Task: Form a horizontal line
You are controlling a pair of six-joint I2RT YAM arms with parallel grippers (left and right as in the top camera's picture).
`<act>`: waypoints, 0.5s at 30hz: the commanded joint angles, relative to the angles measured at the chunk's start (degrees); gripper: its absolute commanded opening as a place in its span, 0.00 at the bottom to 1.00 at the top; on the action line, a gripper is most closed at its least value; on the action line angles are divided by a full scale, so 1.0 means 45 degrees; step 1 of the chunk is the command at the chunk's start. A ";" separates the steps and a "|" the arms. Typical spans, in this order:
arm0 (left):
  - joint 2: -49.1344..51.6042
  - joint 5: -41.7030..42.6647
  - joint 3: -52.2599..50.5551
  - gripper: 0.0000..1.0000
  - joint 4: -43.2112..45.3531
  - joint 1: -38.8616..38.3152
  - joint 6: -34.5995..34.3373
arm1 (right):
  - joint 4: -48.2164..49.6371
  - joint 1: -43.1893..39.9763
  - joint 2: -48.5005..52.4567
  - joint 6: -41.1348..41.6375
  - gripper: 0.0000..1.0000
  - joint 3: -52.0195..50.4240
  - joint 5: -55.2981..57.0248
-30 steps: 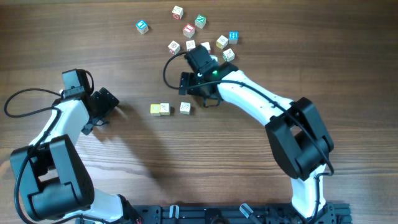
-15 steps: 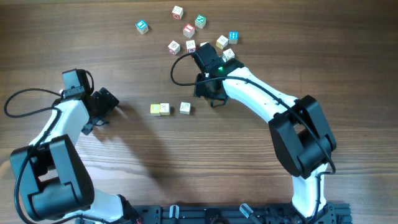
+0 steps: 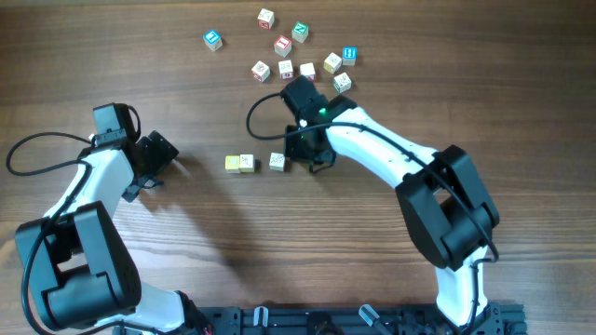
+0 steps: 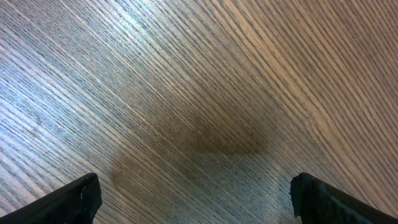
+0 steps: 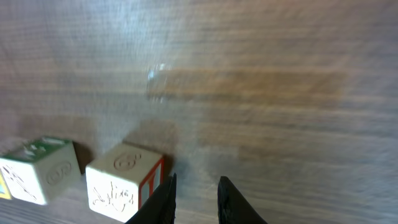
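- My left gripper [image 4: 202, 205] hangs over the left part of the table [image 3: 447, 84]. Its fingers are spread wide with only bare wood between them, well apart from every cube.
- About level with it, toward the middle, lies the horizontal line [image 3: 240, 163], made of three cubes. A yellowish cube [image 3: 232, 163] is at the left end and a second cube [image 3: 247, 162] sits just beside it. After a gap comes a cream cube [image 3: 277, 161] at the right end.
- From my right wrist, the cream cube shows a red-framed side and the second cube shows a green top face.
- My right gripper [image 5: 196, 200] is low over the wood, just right of the cream cube. Its fingers are drawn close together with a thin strip of bare table between them, pinching nothing. I cannot tell whether the left finger touches the cream cube.
- Farther off is a loose cluster of pale cubes [image 3: 286, 68], spread left to right beyond my right wrist.
- A blue-faced cube [image 3: 350, 55] sits at the right edge of that cluster.
- Farther still are a red-faced cube [image 3: 283, 45] and a green-faced cube [image 3: 300, 32]. Another blue-faced cube [image 3: 213, 39] lies off to the left.
- Farthest of all is a single pale cube [image 3: 266, 17].
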 commanded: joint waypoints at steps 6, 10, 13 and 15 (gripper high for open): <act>0.0087 -0.0117 -0.0058 1.00 0.0000 0.0024 -0.0024 | 0.0384 0.0282 -0.0306 0.0092 0.24 -0.0121 -0.0277; 0.0087 -0.0117 -0.0058 1.00 0.0000 0.0024 -0.0024 | 0.0403 0.0282 -0.0306 0.0097 0.28 -0.0121 -0.0277; 0.0087 -0.0117 -0.0058 1.00 0.0005 0.0024 -0.0024 | 0.0408 0.0282 -0.0301 0.0097 0.26 -0.0121 -0.0277; 0.0087 -0.0117 -0.0058 1.00 0.0005 0.0024 -0.0029 | 0.0413 0.0282 -0.0301 0.0097 0.19 -0.0121 -0.0277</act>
